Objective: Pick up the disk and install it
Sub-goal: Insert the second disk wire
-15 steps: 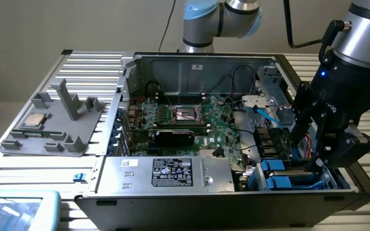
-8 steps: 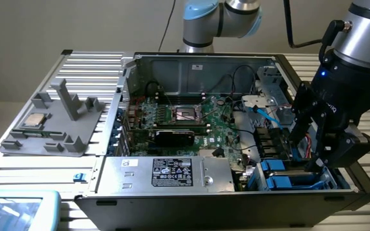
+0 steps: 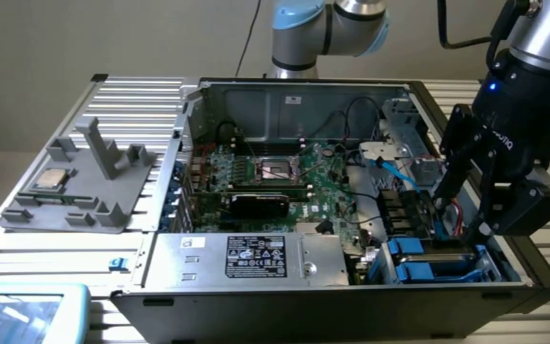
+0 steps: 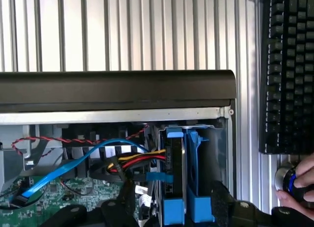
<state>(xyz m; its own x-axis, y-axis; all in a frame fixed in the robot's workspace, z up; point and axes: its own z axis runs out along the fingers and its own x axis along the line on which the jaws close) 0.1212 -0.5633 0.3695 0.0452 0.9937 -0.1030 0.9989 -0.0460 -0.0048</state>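
An open computer case (image 3: 285, 93) is laid on its side on a ribbed metal table (image 3: 26, 244). The gripper (image 3: 466, 215) is held above the drive bay (image 3: 447, 261) at the corner of the case on the exterior view's right. Its fingers (image 3: 447, 179) are spread wide, and nothing is gripped between them. White lettering is printed on the gripper body, but it cannot be read with certainty.

The disk (image 4: 174, 173) is seated on edge in the drive bay, held in its blue carrier (image 4: 172, 210). A second blue carrier (image 4: 198, 178) stands just beside it in the same bay. Whether the disk is fully home cannot be told from either view. Red, yellow and black wires (image 4: 140, 160) and a flat blue cable (image 4: 68, 170) are routed beside the bay, over the green circuit board (image 3: 285, 179).

A grey power supply (image 3: 246, 258) is mounted along the near edge of the case; a white-on-black label (image 3: 261, 254) is fixed to it, its text too small to read. Outside the case, on the exterior view's left, a grey holder (image 3: 84, 193) carries a small silver chip (image 3: 51, 179). A black keyboard (image 4: 289, 65) lies past the case on the bay side, with a person's hand (image 4: 301, 185) near it.
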